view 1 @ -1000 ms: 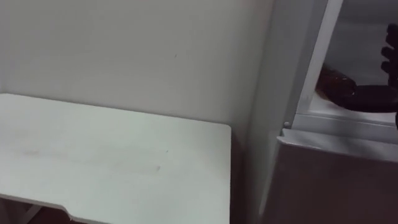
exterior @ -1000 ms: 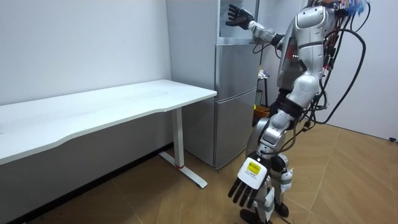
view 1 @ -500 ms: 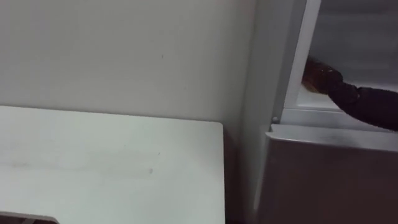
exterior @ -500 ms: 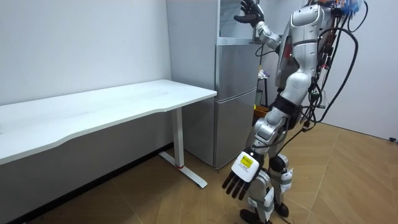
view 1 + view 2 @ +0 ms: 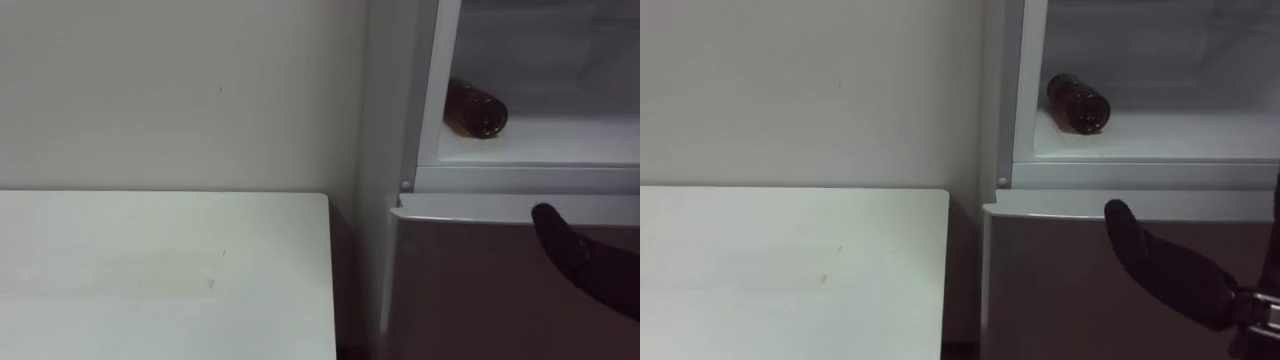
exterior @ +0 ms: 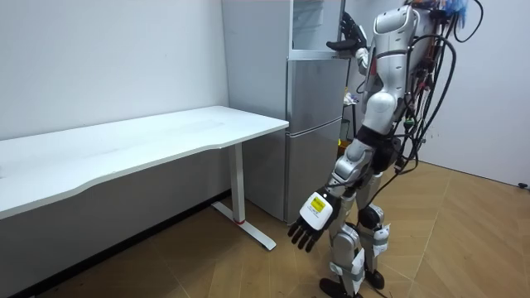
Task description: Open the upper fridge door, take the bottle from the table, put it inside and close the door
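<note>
Bottle (image 5: 1078, 103) lies on its side on the upper shelf of the fridge (image 5: 1140, 173), near the left wall. Right hand (image 5: 1175, 272), fingers straight and empty, hovers before the lower door (image 5: 1050, 290). Left hand (image 6: 308, 225) hangs relaxed at the robot's side. Placement appears done; the next move probably calls for shutting the compartment.

bottle (image 5: 1078, 103) lying in fridge (image 5: 1024, 110), right hand (image 5: 1160, 265) below

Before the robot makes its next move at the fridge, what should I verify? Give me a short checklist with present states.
1. Bottle lies on its side inside the upper fridge compartment: ok.
2. Right hand is apart from the bottle, below the compartment: ok.
3. Right hand is open and holds nothing: ok.
4. Left hand hangs low, open: ok.
5. Bottle will stay without rolling: cannot tell.
</note>
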Robot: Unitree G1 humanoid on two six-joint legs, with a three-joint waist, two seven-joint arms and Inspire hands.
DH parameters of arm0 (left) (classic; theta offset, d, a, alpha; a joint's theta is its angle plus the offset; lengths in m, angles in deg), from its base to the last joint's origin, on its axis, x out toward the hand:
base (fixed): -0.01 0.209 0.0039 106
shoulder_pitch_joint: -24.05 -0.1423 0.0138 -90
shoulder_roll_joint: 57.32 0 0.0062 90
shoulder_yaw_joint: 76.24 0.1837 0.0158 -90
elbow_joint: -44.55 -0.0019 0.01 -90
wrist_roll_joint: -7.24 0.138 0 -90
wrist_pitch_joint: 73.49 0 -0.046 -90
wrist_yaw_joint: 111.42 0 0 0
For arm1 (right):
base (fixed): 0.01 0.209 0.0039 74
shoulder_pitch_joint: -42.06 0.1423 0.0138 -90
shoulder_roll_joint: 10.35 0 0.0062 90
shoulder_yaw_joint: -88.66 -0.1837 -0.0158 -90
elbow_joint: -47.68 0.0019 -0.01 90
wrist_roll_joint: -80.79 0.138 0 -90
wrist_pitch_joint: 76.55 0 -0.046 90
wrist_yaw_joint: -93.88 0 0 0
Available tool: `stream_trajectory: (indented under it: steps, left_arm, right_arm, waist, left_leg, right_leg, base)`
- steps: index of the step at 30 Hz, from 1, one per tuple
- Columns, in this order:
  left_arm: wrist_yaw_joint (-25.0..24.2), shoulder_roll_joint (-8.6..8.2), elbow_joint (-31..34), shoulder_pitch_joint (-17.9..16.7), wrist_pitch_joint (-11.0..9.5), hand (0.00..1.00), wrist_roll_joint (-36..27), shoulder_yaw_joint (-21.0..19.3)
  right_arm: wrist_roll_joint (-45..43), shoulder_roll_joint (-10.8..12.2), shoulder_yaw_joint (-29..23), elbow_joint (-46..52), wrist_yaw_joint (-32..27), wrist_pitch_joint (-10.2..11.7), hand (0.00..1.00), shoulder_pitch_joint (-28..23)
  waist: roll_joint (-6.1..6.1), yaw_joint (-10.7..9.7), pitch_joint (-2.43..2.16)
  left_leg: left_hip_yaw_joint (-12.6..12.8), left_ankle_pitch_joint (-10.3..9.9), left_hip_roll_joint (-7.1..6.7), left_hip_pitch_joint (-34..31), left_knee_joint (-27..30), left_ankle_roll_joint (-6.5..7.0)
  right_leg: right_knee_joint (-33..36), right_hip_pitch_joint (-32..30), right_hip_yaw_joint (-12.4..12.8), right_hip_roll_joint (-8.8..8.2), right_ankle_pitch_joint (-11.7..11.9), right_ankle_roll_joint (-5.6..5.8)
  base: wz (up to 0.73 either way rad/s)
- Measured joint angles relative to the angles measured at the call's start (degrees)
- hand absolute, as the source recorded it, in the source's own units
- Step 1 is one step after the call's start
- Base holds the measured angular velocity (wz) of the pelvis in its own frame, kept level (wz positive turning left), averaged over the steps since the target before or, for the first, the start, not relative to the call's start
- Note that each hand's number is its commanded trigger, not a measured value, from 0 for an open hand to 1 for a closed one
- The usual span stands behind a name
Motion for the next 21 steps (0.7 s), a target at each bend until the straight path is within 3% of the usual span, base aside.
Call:
stream_trajectory:
  steps: [8,10,17,21]
  left_arm:
    - [1.0,-0.07,-0.6,0.6,-0.3,0.00,-0.1,0.5]
    - [1.0,-0.04,-0.5,0.8,-0.3,0.00,-0.6,1.0]
    - [2.2,-0.30,0.1,0.0,-0.3,0.00,-0.6,2.1]
    - [2.5,-0.42,0.1,0.4,-0.3,0.00,-2.1,2.1]
  right_arm:
    - [0.2,1.1,0.1,-12.2,-2.8,1.9,0.00,-4.0]
    - [2.3,1.1,0.2,-15.1,-3.8,1.6,0.00,-4.9]
    - [11.8,1.4,0.4,-31.3,-8.1,1.6,0.00,-6.5]
    - [20.6,3.7,0.5,-39.3,-8.4,1.2,0.00,-7.6]
  waist:
    - [0.92,-0.1,0.06]
    - [1.03,-0.1,-0.11]
    - [1.72,-2.2,-0.01]
    - [1.59,-2.9,-0.02]
  left_leg:
    - [0.7,-0.6,0.21,0.5,-0.1,-0.07]
    - [0.8,-0.6,0.16,0.6,-0.3,-0.07]
    - [1.1,-0.6,-0.01,1.8,-1.4,-0.14]
    - [1.7,-0.6,0.01,2.3,-1.6,-0.14]
  right_leg:
    - [-0.1,0.2,1.0,0.19,0.0,0.02]
    - [0.0,0.3,1.0,0.19,0.0,0.02]
    - [-0.2,0.9,1.7,0.16,-0.4,0.13]
    - [-0.2,0.9,2.4,0.21,-0.5,0.14]
  base:
    - [-0.06]
    - [0.00]
    - [-0.01]
    - [-0.07]
